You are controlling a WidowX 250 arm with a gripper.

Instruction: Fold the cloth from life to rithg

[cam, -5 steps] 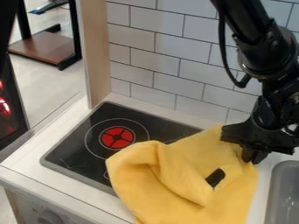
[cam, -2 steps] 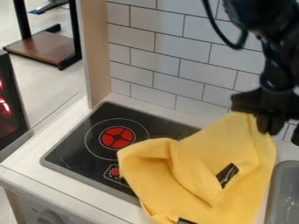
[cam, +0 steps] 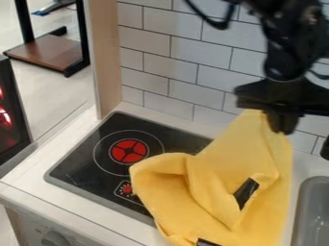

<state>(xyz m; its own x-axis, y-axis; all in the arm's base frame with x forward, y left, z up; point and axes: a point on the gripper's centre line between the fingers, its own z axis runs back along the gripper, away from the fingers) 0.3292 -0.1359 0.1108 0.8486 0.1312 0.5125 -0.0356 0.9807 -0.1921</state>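
The hand [cam: 281, 125] pinched the soft yellow cloth [cam: 218, 192] by its upper corner, beside the glassy black cooktop [cam: 83, 161]; the cloth rose to a peak there, its rounded, rumpled folds covering part of the cooktop; across from the cooktop sat a smooth grey basin [cam: 313, 211].

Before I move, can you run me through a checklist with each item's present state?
1. Gripper has hold of the cloth: ok, at its raised upper end.
2. Cloth flat: not ok, it is bunched and creased.
3. Cloth clear of the stove top: not ok, it overlaps the near right part.
4. Red burner uncovered: ok.
5. Cloth out of the gray sink: ok.
6. Underside free of snags: cannot tell.
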